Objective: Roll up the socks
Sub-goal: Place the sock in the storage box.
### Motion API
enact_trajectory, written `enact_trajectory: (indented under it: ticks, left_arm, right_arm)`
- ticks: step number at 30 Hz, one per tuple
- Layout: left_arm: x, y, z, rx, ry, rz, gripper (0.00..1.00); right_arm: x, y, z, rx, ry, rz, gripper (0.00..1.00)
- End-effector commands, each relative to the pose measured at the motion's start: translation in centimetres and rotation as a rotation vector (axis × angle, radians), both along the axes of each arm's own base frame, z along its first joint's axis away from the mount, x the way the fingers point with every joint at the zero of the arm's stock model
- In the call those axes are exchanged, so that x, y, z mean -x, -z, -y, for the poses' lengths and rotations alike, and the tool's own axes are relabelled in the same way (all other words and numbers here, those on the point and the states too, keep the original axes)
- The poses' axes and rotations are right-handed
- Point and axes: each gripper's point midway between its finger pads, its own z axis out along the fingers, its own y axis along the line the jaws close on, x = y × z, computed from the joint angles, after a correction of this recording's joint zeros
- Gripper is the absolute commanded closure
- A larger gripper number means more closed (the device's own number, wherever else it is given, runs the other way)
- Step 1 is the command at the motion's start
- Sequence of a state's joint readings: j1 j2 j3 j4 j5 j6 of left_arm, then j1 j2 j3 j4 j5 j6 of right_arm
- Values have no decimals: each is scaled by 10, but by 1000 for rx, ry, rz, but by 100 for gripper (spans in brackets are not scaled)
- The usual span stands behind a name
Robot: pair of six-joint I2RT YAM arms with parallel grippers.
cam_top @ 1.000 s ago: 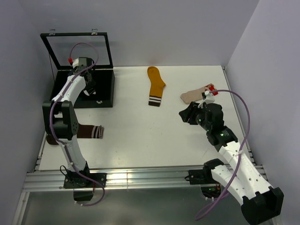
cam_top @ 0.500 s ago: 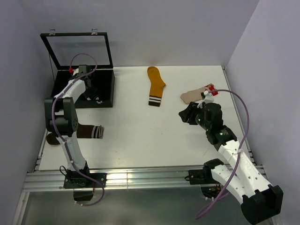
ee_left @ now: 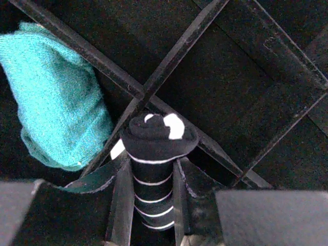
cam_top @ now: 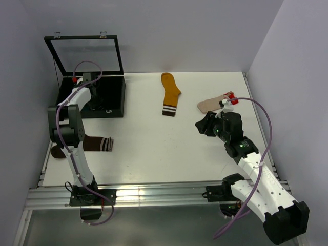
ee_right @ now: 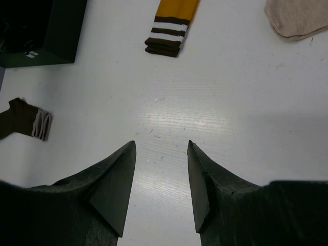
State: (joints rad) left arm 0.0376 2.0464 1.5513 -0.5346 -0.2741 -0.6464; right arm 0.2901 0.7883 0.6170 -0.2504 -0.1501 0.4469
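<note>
Rolled striped sock [ee_left: 156,154] is pinched in left tool [ee_left: 151,177], over a divider [ee_left: 169,61] crossing in the black box [cam_top: 117,102]; teal sock [ee_left: 56,97] fills the cell beside it. Step: stowing. Next, prob.: shift off the divider, lower into a free cell, release. Right tool [ee_right: 160,174] gapes, holding nothing, above the table [cam_top: 154,154] w/ room around. Mustard sock [cam_top: 170,92], beige sock [cam_top: 209,105], brown sock [cam_top: 95,143] lie flat.

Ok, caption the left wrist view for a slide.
Left gripper holding a rolled striped sock in the divided box, teal sock alongside.
</note>
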Motion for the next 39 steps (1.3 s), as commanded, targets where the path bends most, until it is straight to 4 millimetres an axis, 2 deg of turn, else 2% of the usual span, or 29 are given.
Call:
enact_trajectory:
  ticks: [1, 7, 12, 15, 16, 18, 24, 39]
  left_arm:
    - [-2, 12, -16, -39, -14, -37, 93]
    - [9, 30, 3, 59, 9, -85, 92]
    - [23, 54, 2, 60, -6, -168, 91]
    - [22, 56, 2, 52, -2, -175, 86]
    - [21, 56, 1, 55, -2, -170, 79]
    - [17, 54, 1, 53, 3, -156, 70]
    - [12, 36, -1, 41, 5, -139, 55]
    - [15, -14, 7, 84, -3, -89, 36]
  right_arm:
    - [-6, -6, 3, 16, 8, 33, 48]
    - [-6, -5, 3, 17, 7, 31, 48]
    - [-7, -4, 2, 14, 6, 31, 48]
    - [-7, -3, 2, 13, 2, 27, 48]
    - [-6, -2, 2, 14, 2, 26, 48]
    - [-6, -2, 1, 13, 1, 24, 48]
    - [-6, -5, 2, 14, 6, 34, 48]
    - [-5, -11, 3, 8, 8, 52, 48]
